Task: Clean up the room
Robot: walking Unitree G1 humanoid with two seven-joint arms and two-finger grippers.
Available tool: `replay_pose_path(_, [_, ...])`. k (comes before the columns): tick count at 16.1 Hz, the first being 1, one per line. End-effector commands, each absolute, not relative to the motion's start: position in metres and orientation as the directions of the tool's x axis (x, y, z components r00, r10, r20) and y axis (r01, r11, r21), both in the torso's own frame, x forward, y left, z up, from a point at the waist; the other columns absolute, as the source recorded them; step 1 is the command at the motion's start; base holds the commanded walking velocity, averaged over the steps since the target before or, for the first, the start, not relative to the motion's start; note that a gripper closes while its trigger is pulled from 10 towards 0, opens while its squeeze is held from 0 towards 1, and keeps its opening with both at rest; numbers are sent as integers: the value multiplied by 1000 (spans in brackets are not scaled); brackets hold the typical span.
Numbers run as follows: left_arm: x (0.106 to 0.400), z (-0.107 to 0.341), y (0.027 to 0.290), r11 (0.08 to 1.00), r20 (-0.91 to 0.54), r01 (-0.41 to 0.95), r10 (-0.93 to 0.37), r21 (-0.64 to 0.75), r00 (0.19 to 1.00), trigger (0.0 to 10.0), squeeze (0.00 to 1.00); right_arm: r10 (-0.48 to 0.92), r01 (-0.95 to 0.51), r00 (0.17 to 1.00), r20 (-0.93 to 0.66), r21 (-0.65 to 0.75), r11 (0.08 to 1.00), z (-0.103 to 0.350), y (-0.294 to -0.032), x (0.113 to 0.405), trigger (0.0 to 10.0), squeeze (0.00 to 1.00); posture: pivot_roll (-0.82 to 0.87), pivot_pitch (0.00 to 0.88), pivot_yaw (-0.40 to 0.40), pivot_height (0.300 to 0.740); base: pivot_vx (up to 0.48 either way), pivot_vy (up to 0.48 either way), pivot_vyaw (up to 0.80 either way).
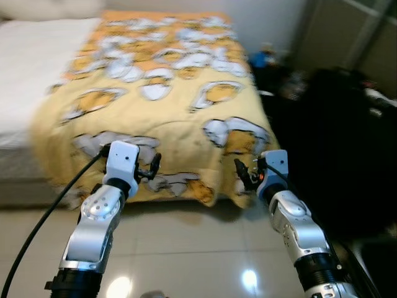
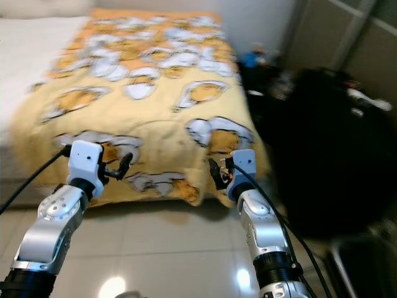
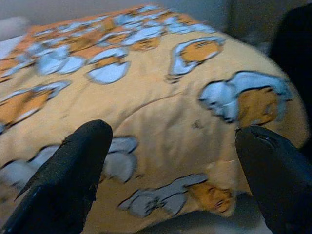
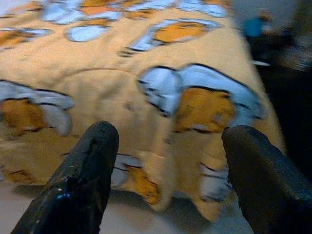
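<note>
Facing the foot of a bed (image 1: 18, 93) with both arms raised ahead of the body. Head views are blurred; fine detail is uncertain.

Task item, as judged: a yellow-orange cartoon-print blanket (image 1: 180, 93) spread over the right part of the white mattress, its near edge draped over the foot of the bed and hanging toward the pale glossy tile floor (image 1: 186, 248). A loose corner (image 1: 205, 194) sags lowest between the two arms.

Left hand (image 1: 155, 166): in front of the hanging hem, apart from it. In the left wrist view the two black fingers (image 3: 68, 180) stand wide apart with only blanket seen between them; nothing held.

Right hand (image 1: 243, 174): near the blanket's right front corner, not touching as far as can be told. In the right wrist view its fingers (image 4: 80, 183) are likewise spread wide and empty.

A dark, cluttered mass (image 1: 335, 136) lies right of the bed; contents too blurred to identify, apart from a small blue object (image 1: 263, 57) by the far corner.

Handling judgement: the blanket looks soft, limp and light, with no stiffness, so it will sag and drag wherever unsupported. It is not fragile and not slippery, but a thin pinch may slip off a single layer. Best hold is probably on the hanging hem, one hand near each front corner, closing over a gathered fold rather than the flat face. Lifting one corner alone would let the rest trail onto the floor.
</note>
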State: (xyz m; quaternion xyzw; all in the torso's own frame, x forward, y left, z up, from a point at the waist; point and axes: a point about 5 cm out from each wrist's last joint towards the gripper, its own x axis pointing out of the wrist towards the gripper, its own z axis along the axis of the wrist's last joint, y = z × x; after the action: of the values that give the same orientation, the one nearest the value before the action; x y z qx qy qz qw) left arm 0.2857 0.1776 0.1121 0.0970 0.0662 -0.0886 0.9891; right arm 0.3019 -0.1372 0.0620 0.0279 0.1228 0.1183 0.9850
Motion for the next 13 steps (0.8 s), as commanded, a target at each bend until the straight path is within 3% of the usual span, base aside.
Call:
replay_pose_path(1, [288, 113, 175, 967, -141, 191, -168, 170, 976, 10000, 0, 223, -212, 943, -248, 67, 975, 62, -141, 304, 10000, 0, 57, 0, -23, 740, 0, 0, -800])
replay_pose_path(9, [290, 114, 177, 970, -140, 184, -163, 158, 977, 10000, 0, 218, -211, 943, -252, 56, 976, 62, -143, 306, 10000, 0, 55, 0, -23, 740, 0, 0, -800])
replay_pose_path(13, [290, 115, 178, 973, -134, 182, -163, 141, 977, 10000, 0, 220, -217, 944, -245, 39, 975, 62, -142, 306, 10000, 0, 55, 0, -23, 740, 212, 0, 0])
